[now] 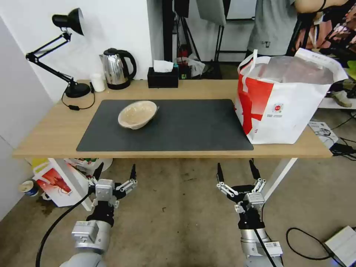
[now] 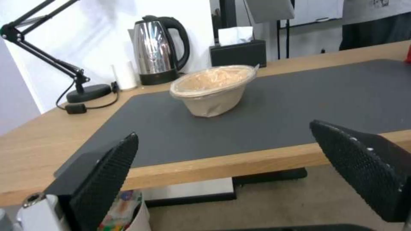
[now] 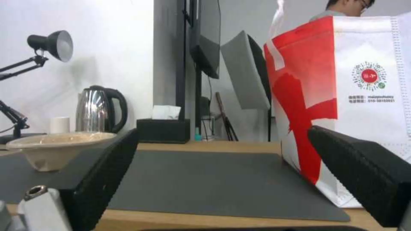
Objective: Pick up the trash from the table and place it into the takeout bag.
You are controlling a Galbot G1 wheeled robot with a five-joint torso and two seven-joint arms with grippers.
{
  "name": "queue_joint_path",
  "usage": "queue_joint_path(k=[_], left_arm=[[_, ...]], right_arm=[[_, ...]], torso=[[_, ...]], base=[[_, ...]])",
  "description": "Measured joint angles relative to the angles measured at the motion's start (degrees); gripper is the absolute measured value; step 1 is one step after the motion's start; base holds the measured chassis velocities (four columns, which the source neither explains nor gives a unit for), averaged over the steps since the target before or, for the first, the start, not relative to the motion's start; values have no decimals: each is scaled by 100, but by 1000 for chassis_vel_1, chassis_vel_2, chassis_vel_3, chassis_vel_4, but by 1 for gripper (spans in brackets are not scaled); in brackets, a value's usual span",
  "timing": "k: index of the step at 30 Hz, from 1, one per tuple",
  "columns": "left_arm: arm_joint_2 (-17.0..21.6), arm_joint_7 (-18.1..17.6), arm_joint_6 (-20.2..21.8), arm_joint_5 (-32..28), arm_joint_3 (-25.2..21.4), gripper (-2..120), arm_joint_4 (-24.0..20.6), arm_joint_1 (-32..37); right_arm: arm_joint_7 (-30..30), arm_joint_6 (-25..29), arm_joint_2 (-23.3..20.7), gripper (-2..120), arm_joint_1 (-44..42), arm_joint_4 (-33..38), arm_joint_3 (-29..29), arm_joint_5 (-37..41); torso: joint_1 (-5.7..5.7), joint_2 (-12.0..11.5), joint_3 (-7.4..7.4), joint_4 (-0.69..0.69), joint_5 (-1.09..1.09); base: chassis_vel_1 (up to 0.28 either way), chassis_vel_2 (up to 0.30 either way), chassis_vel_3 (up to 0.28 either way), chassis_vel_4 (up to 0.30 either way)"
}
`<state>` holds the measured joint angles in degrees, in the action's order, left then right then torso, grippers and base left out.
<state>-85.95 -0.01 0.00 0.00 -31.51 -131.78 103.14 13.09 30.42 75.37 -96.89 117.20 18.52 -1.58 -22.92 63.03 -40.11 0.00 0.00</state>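
Left arm's silver-and-black two-finger gripper (image 1: 115, 173) raised low in front, wrist upright, black textured fingers (image 2: 107, 179) spread wide and pointing forward, right arm's matching silver-and-black gripper (image 1: 237, 172) level with it, fingers (image 3: 364, 173) likewise spread apart, both holding nothing

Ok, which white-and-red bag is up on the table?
The large takeout bag with strap handles, at the table's right end; the smaller crayfish-picture bag sits on the floor underneath.

A black desk lamp (image 1: 68, 52) stands at the back left, its cord switch (image 1: 73, 108) lying beside it. Next come a small white cup (image 1: 98, 82), a steel electric kettle (image 1: 116, 68) and a black tissue box (image 1: 162, 76). Under the tabletop sits a white-and-red crayfish-print bag (image 1: 61, 185)
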Motion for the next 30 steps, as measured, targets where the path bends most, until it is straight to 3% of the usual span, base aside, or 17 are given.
queue_joint_path(k=[30], left_arm=[[0, 0, 0, 0, 0, 100, 0, 0]], right_arm=[[28, -116, -9, 100, -30, 67, -20, -9]], torso=[[0, 0, 0, 0, 0]], base=[[0, 0, 0, 0]])
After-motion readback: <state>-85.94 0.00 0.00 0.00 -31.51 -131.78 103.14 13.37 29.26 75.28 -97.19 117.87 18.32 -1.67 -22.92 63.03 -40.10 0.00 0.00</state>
